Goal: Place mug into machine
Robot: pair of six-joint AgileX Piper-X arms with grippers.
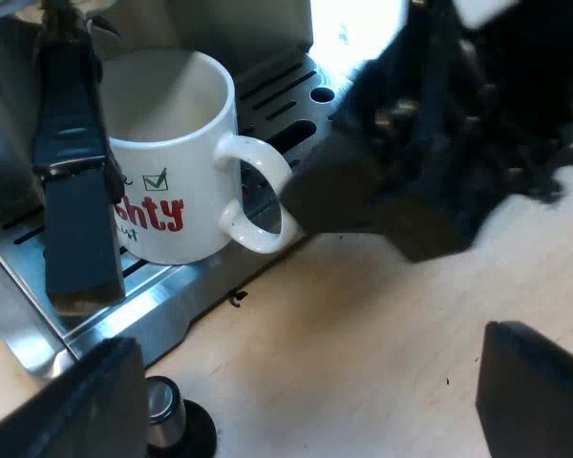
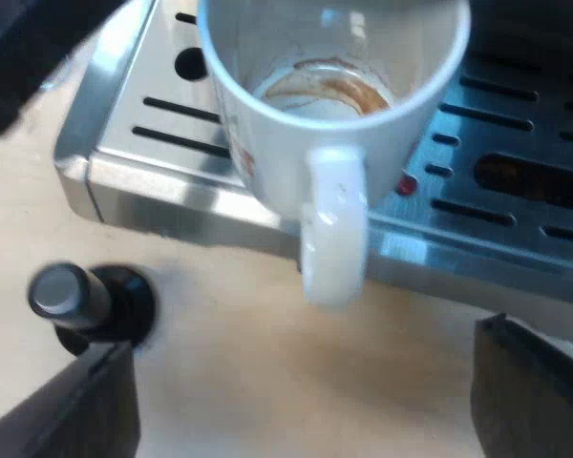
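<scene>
- The mug (image 1: pixel 172 157) stands upright on the drip tray (image 1: pixel 286 100) of the espresso machine. It is white with red lettering and a green tick on its side.
- In the right wrist view the mug (image 2: pixel 334 86) has a brown coffee ring at the bottom. Its handle sticks out past the drip tray's (image 2: pixel 172 134) front edge, over the wooden table (image 2: pixel 267 382).
- My right gripper (image 2: pixel 306 372) is spread wide. Its two fingers sit well apart off the tray's front edge with only table between them, so it grasps nothing. The mug's handle is just ahead of the fingers and clear of both.
- From the left wrist view I see that right gripper (image 1: pixel 363 181) as a blurred black mass off the tray's front edge, its tip close to the mug's handle. I cannot tell whether they touch.
- My left gripper (image 1: pixel 306 382) is also released, fingers far apart over the table (image 1: pixel 363 324) off the tray's front edge, touching nothing.
- A dark handle (image 1: pixel 72 191) hangs over the tray and crosses in front of the mug's side. I cannot tell whether it touches the mug.
- A tamper (image 1: pixel 167 420) with a black base stands on the table just off the tray's front edge. In the right wrist view the tamper (image 2: pixel 86 305) is near one finger, apart from the mug.
</scene>
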